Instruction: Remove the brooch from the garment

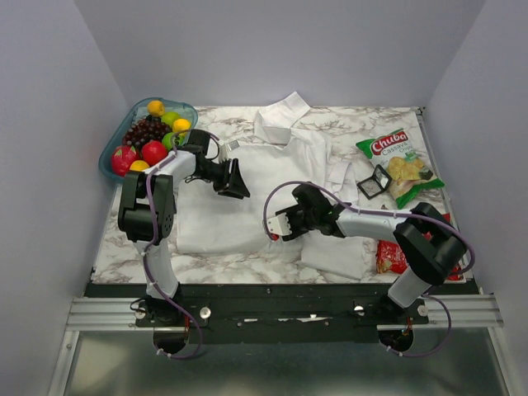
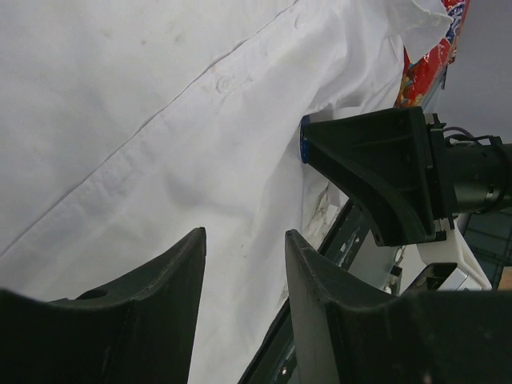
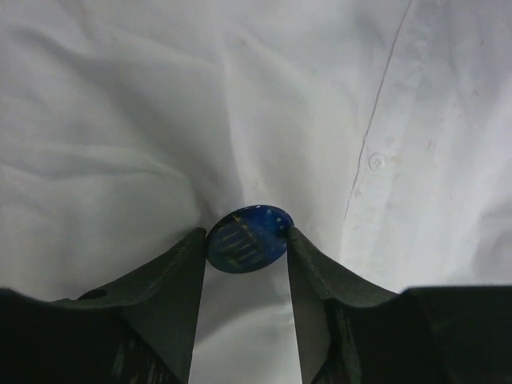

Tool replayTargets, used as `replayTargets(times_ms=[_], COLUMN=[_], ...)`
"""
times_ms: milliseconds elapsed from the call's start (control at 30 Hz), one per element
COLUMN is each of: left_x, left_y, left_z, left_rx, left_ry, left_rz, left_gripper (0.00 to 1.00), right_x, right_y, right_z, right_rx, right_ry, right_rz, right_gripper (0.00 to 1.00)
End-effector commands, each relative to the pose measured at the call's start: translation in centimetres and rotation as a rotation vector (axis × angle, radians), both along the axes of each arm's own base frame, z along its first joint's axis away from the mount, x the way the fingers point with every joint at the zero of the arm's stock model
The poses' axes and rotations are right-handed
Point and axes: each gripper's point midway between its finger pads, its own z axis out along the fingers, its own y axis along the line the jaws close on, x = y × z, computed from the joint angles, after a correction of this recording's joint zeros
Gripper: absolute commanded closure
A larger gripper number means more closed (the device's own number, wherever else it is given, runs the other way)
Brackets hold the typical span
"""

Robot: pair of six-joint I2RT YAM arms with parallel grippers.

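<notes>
The garment (image 1: 247, 206) is a white shirt spread flat on the marble table, collar toward the right. The brooch (image 3: 246, 238), a small round dark-blue pin, sits on the cloth (image 3: 120, 96) left of the button placket. My right gripper (image 3: 246, 234) has both fingertips touching the brooch's edges, shut on it; from above it (image 1: 279, 224) is low over the shirt's front edge. In the left wrist view the brooch's blue rim (image 2: 304, 140) shows at the right gripper's fingers (image 2: 360, 160). My left gripper (image 1: 231, 180) is open over the middle of the shirt's body, nothing between its fingers (image 2: 184, 272).
A blue bowl (image 1: 111, 157) of fruit stands at the back left beside the left arm. A green chips bag (image 1: 400, 161) and a small black square frame (image 1: 375, 181) lie right of the shirt. A red packet (image 1: 388, 257) lies under the right arm.
</notes>
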Motion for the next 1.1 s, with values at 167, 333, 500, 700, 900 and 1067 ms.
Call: replayTargets(times_ms=[167,333,500,700,900,1067], left_x=[1.7,1.9,1.9,1.8,1.7,1.8], left_y=[-0.6,-0.7,-0.9,-1.2,-1.2,-1.1], left_z=[0.8,0.6,0.8,0.7,0.4,0.2], left_rx=[-0.066,-0.071,-0.079,-0.085,-0.081,-0.074], left_ry=[-0.011,-0.004,0.000,0.007,0.022,0.025], left_rz=[0.000,-0.001,-0.007,-0.015,-0.014,-0.014], left_gripper=[0.47,0.48,0.47,0.47,0.47,0.47], right_x=[2.7,2.1,1.9,1.6,0.9,0.7], right_y=[-1.3,-0.8,-0.4,-0.7,-1.1,-0.3], right_z=[3.5,3.2,2.7,2.3,1.7,1.6], right_rx=[0.025,0.046,0.044,0.035,-0.007,0.002], right_ry=[-0.108,-0.060,0.003,0.049,0.033,0.007], right_rz=[-0.094,-0.060,-0.050,-0.053,0.053,0.150], right_gripper=[0.57,0.69,0.74,0.72,0.61,0.60])
